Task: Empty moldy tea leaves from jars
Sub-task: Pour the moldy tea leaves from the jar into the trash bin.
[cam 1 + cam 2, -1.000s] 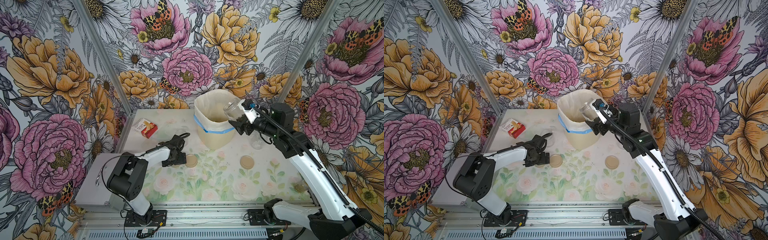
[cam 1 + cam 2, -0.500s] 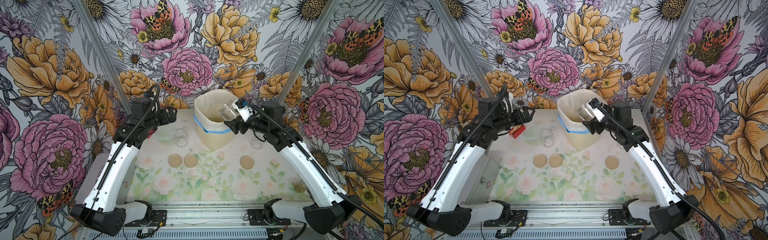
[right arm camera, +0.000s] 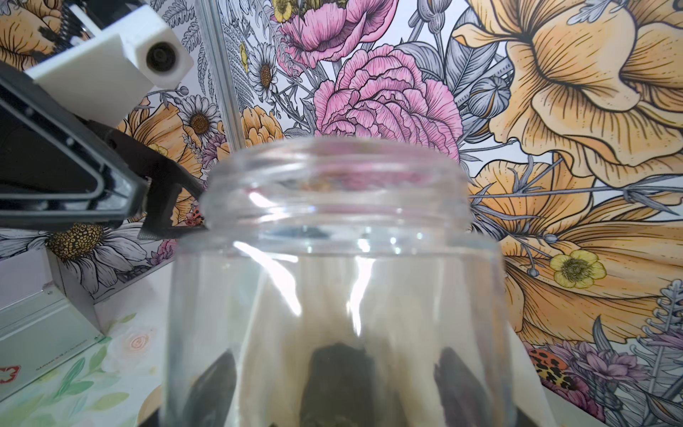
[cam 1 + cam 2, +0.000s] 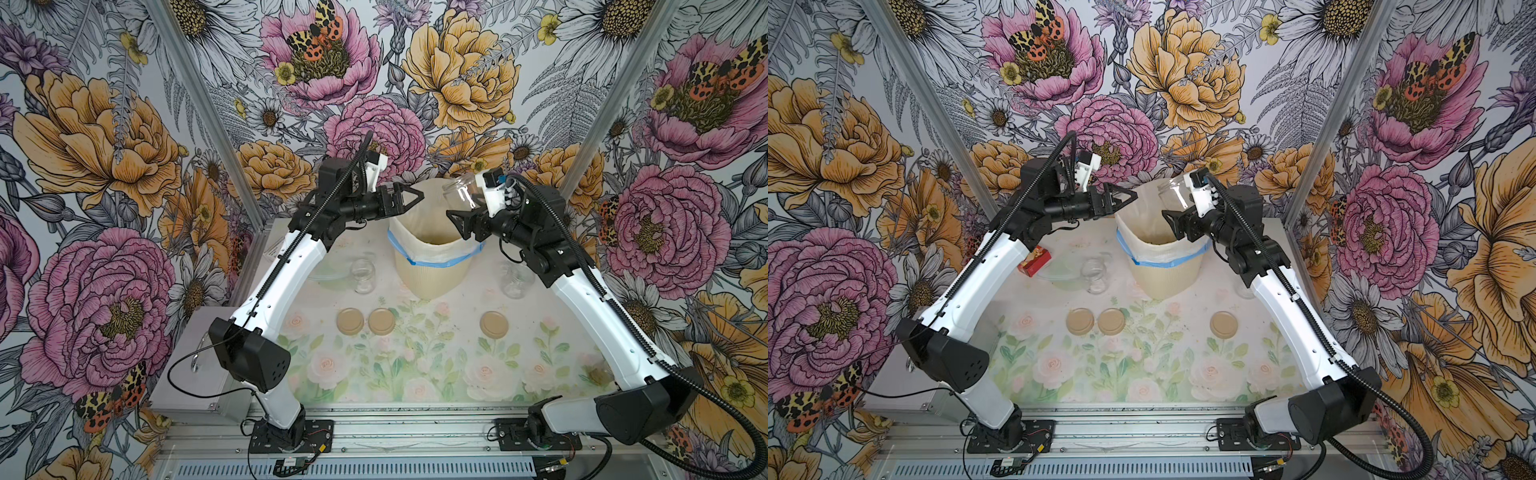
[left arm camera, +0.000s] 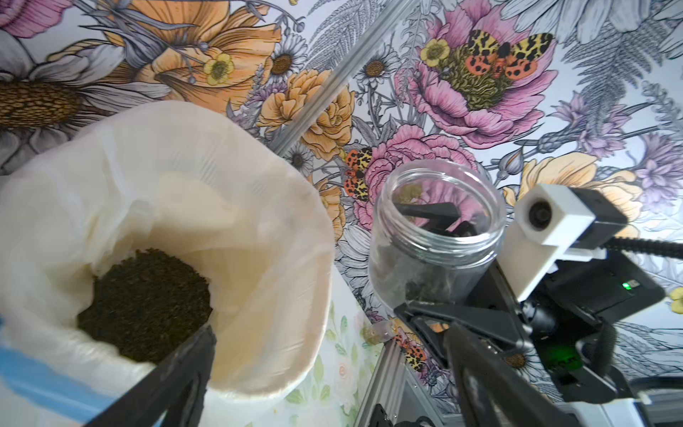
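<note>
My right gripper is shut on a clear glass jar, held tilted above the right rim of the cream bin. The jar fills the right wrist view and looks nearly empty, with only a few bits at its bottom. Dark moldy tea leaves lie heaped inside the bin's bag. My left gripper hangs open at the bin's left rim, its fingers wide apart and holding nothing. Two more lidless jars stand on the table, one left of the bin and one to its right.
Three tan disc lids lie flat in front of the bin. A small red box and a clear plate sit at the back left. A grey metal case borders the table's left edge.
My left arm has risen from the table's left side and swung right, bringing its open gripper to the bin's rim. The right gripper still holds the jar over the bin.
</note>
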